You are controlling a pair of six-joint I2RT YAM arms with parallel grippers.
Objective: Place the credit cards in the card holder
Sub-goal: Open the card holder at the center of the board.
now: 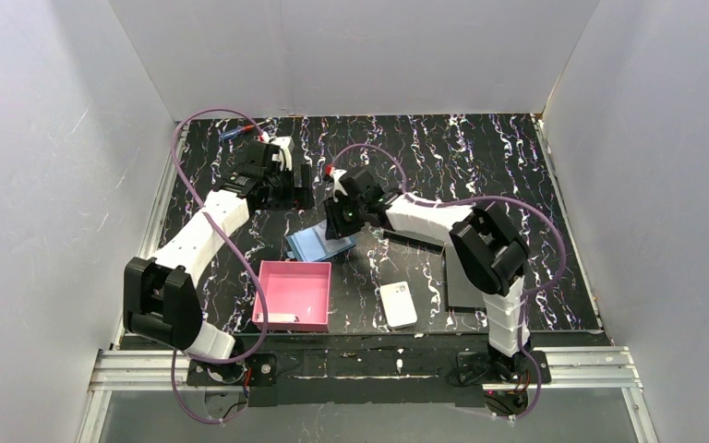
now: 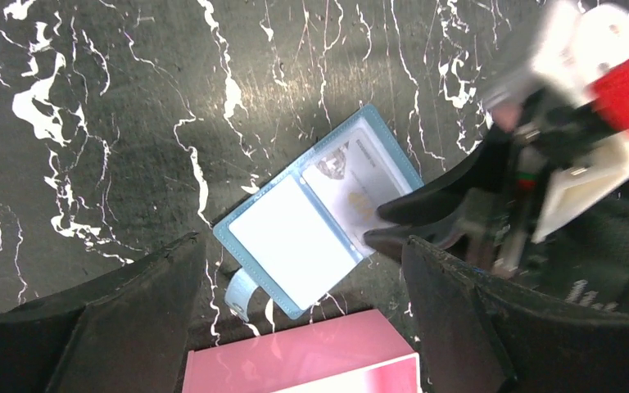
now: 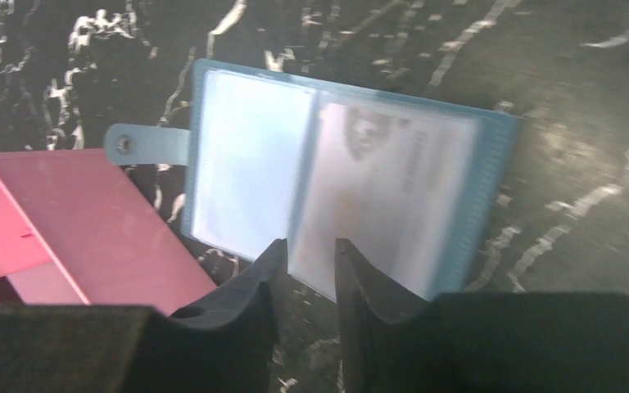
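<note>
- Left of centre in the overhead view, the left claw (image 2: 301, 240) hangs above the black counter veined with white (image 1: 480, 157). It sits at the end of a white-and-black arm.
- In the left wrist view, its two black fingers fill the lower left and lower right corners. They are spread wide and hold nothing.
- A square pink plastic tray (image 1: 295, 291) sits at lower centre-left of the overhead frame. It is just below the wallet described next.
- The small teal-blue fold-over card holder (image 1: 314, 247) lies open and flat on the counter near the middle of the overhead frame. Its pale inside faces up, and a strap tab with a snap sticks out toward the tray.
- A pale credit card (image 2: 348, 184) with faint print sits in the clear pocket of one page of the holder.
- The other page shows a plain white face. Whether that face is a card cannot be told.
- The right claw (image 3: 309, 242) reaches in from the right of the overhead frame, on a bent white arm.
- Its two black fingers stand a narrow gap apart. Their tips rest at the holder's edge, by the page with the card.
- A thick white block with rounded corners (image 1: 398, 305) lies lower right of centre, apart from the holder.
- A flat black rectangle (image 1: 463, 286) lies further right, partly under the right arm.
</note>
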